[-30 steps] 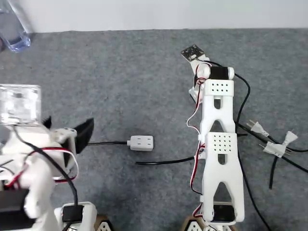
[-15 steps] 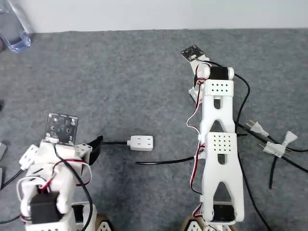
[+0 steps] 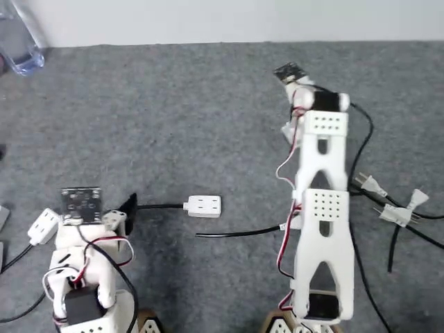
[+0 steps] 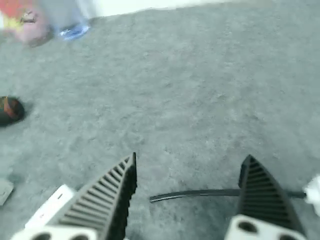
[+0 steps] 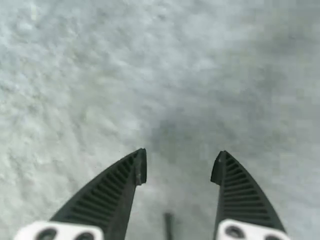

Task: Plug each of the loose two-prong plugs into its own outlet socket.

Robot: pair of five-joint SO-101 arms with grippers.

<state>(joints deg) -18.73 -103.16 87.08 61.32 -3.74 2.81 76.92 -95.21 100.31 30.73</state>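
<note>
A white outlet socket (image 3: 203, 205) lies mid-table on the grey carpet, its black cord (image 3: 159, 206) running to the left. My left gripper (image 3: 128, 208) sits at the cord's left end, low at the front left. In the left wrist view it (image 4: 187, 175) stands open above the cord (image 4: 200, 193), holding nothing. A second white socket (image 3: 43, 225) lies by the left arm. Two loose two-prong plugs (image 3: 368, 184) (image 3: 402, 212) rest at the right, beside the right arm (image 3: 320, 208). My right gripper (image 5: 179, 167) is open over bare carpet.
A clear bottle (image 3: 17, 41) stands at the far left corner. Another black cable (image 3: 236, 232) runs from the table's middle to the right arm. Black cords (image 3: 399, 243) trail from the plugs to the right edge. A dark round object (image 4: 10, 110) lies on the left.
The left arm has dropped down and swung in, bringing its gripper to the cord's left end. The right arm has stretched a little farther away and to the right.
</note>
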